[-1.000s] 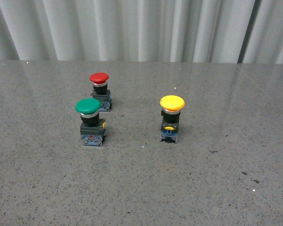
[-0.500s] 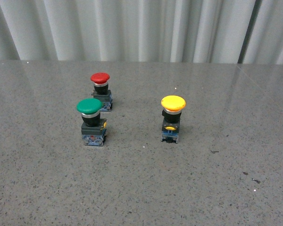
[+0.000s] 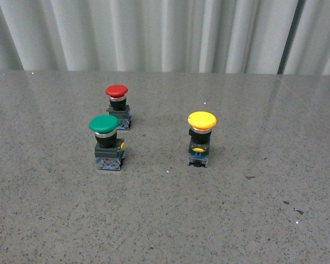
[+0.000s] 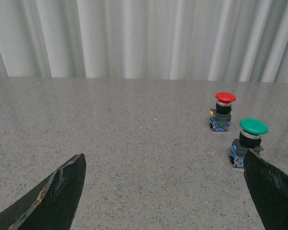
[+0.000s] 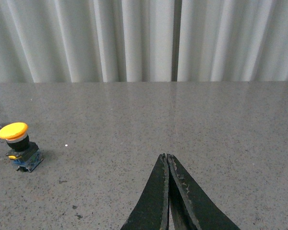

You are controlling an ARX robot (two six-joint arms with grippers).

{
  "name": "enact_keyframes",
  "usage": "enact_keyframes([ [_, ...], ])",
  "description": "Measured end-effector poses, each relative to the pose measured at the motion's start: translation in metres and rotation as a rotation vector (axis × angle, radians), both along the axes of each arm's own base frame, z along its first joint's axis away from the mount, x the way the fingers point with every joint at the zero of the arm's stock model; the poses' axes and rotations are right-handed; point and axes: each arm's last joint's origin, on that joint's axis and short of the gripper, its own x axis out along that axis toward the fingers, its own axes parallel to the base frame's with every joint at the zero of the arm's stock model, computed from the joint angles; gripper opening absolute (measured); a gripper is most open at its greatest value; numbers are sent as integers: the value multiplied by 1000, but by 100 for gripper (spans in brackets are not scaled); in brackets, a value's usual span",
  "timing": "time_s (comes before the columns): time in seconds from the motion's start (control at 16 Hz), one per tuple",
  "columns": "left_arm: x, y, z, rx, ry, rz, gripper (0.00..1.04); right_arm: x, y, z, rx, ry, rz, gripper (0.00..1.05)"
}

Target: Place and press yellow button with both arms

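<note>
Front view: no change vs half a sec ago, nothing's shifted. Yellow button (image 3: 201, 138) upright mid-counter (image 3: 253, 220), well apart from green button (image 3: 106, 142) and red button (image 3: 117, 106) toward the left edge. Neither arm visible here. Left gripper (image 4: 165, 191) spread wide, empty; right gripper (image 5: 168, 191) fingers pressed together, holding nothing.

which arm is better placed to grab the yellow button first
Probably the right. The yellow button stands right of the green button and red button, and only the right wrist view shows it. But the right gripper has shut jaws; the left gripper is open.
</note>
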Motion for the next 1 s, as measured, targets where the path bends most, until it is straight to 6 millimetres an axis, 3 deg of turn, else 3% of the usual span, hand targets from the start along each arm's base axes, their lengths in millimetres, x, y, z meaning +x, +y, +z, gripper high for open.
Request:
enact_keyframes([
  [0.56, 0, 0, 0, 0, 0, 1, 98, -16, 0, -12, -1, 35, 2, 2],
  [0.62, 0, 0, 0, 0, 1, 0, 98, -19, 0, -7, 0, -25, 1, 2],
  [0.94, 0, 0, 0, 0, -1, 0, 98, -19, 0, -8, 0, -8, 1, 2],
  [1.0, 0, 0, 0, 0, 0, 0, 98, -19, 0, -8, -1, -8, 0, 7],
])
